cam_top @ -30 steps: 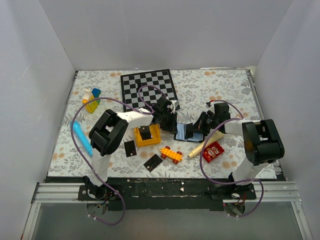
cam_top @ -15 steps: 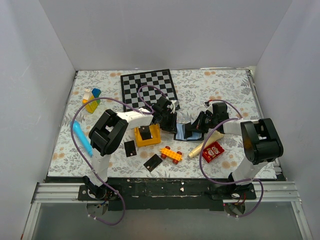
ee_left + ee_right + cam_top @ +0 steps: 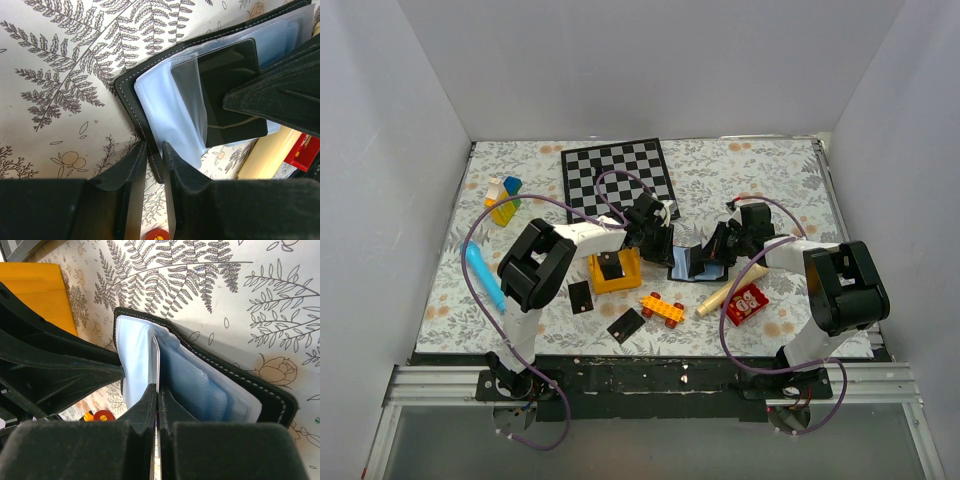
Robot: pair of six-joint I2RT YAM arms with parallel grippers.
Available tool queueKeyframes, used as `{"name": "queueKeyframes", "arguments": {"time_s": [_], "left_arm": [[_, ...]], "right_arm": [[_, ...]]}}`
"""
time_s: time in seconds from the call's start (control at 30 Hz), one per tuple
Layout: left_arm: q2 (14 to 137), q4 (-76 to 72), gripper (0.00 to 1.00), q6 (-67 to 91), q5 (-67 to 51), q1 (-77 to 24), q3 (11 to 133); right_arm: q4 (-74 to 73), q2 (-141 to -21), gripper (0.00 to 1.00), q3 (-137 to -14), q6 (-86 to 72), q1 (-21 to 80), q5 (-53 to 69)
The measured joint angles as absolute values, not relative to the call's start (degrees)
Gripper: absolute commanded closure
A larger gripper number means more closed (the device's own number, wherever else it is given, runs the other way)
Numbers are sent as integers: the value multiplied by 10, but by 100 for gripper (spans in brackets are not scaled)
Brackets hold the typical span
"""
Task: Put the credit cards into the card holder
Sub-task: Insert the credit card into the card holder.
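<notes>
Floral desk (image 3: 770,170): left fingers (image 3: 125,175) pinch the holder (image 3: 126,90) by its edge, bracing it open so right fingers (image 3: 142,410), clamped on a card (image 3: 227,95), can pocket it.

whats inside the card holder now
A black credit card sits partly in a clear sleeve of the card holder, pinched by the right gripper. That gripper covers one end; other pockets' contents are hidden.

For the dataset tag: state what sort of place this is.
Probably a lab robot test cell: white walls box in a floral-cloth table, a left arm and right arm are bolted at its near edge, toy blocks and a chessboard lie about.
</notes>
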State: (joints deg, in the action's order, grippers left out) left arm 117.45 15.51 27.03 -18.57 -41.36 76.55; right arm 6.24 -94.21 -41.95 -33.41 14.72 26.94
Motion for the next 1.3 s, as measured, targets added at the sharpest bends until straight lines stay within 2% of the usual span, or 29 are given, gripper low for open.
{"name": "queueKeyframes", "arguments": {"time_s": [1.3], "left_arm": [[1174,156,82,270,-185,-414,766]], "right_arm": [[48,-904,99,-400,-330,143,223]]}}
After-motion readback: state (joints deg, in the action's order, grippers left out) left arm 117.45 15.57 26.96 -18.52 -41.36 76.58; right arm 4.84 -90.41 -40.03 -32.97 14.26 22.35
